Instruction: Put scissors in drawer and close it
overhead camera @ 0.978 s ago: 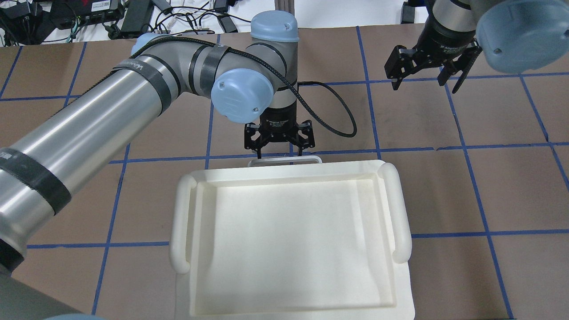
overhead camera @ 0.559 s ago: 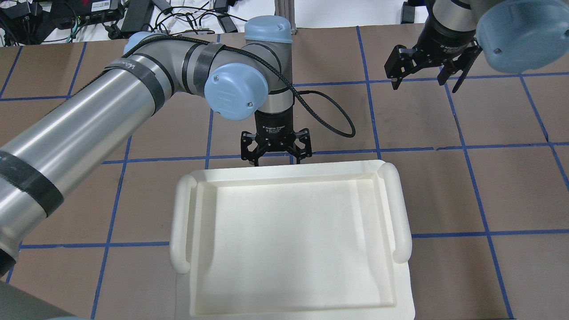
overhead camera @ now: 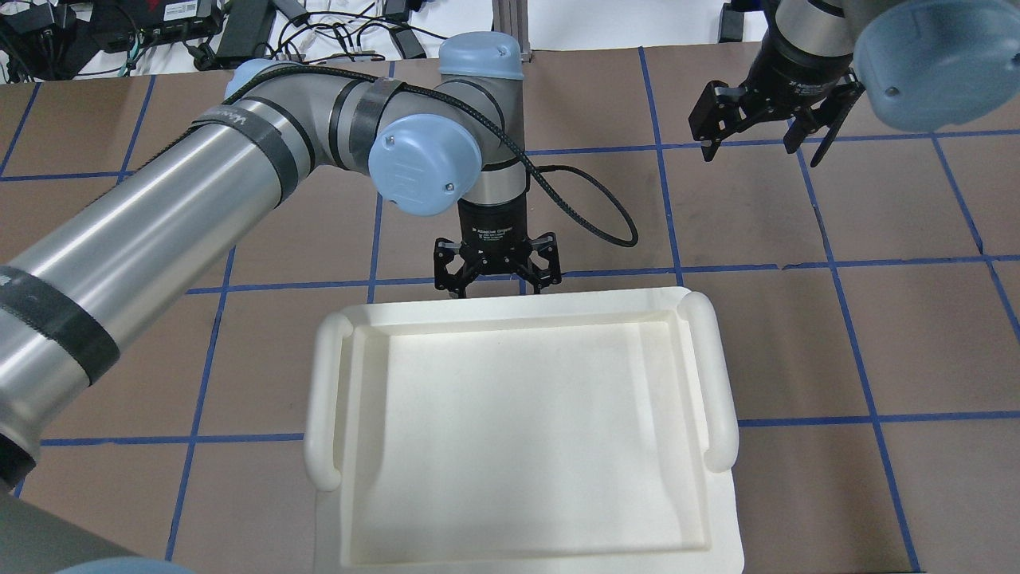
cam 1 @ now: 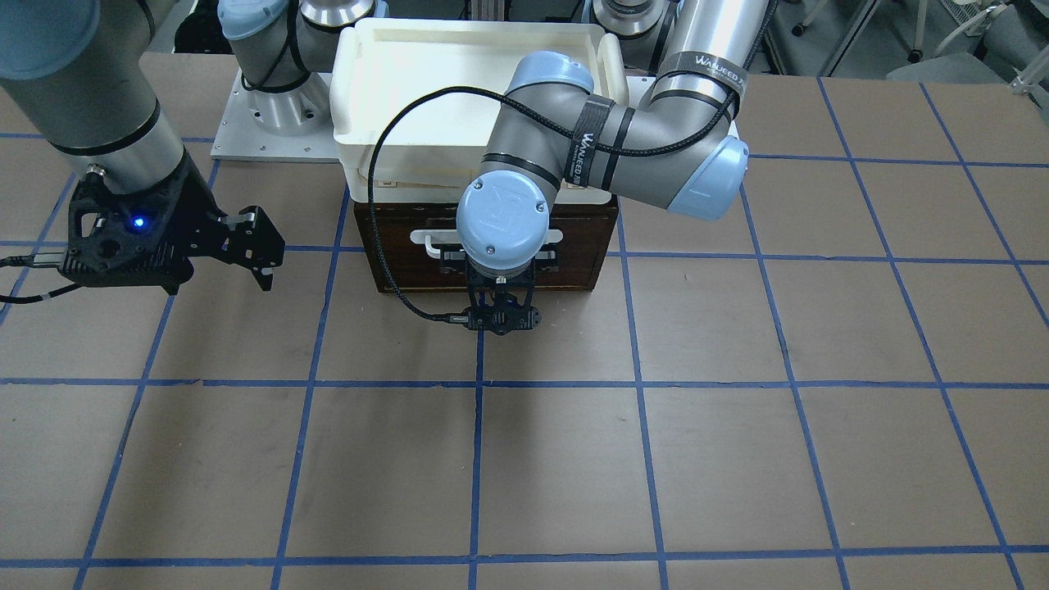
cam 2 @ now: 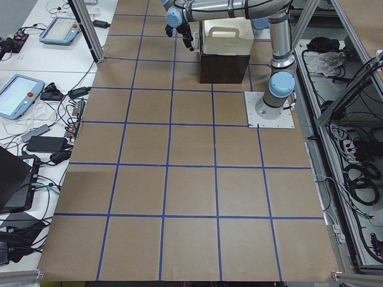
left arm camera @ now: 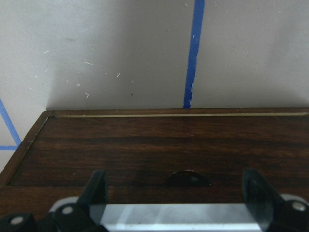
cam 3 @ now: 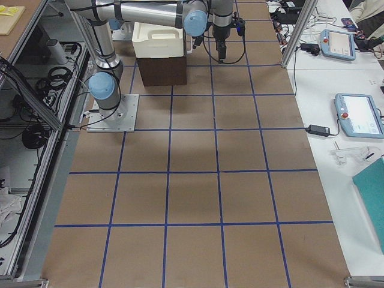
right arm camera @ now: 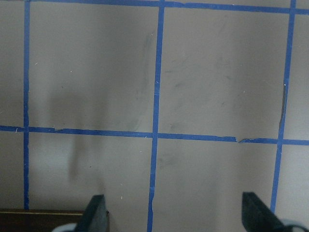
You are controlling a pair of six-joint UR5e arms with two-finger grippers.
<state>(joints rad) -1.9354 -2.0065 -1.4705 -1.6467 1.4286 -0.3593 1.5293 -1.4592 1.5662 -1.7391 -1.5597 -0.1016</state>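
The drawer [cam 1: 574,246] shows its dark brown front with the white bar handle [cam 1: 426,239], set flush in the cabinet under the cream tray. My left gripper [overhead camera: 496,287] is open and hangs right at the drawer front. In the left wrist view its fingers [left arm camera: 96,193] straddle the handle [left arm camera: 178,217] without closing on it. My right gripper [overhead camera: 761,147] is open and empty, above the table off to the far right. The scissors are not in view.
A cream-white plastic tray [overhead camera: 510,307] sits on top of the cabinet and hides the drawer from above. A black cable [cam 1: 385,270] loops from my left wrist in front of the cabinet. The brown table has a blue tape grid.
My left gripper moved toward the cabinet. The white handle, which stuck out past the tray's far edge, slid out of the overhead view. The right arm has not moved.
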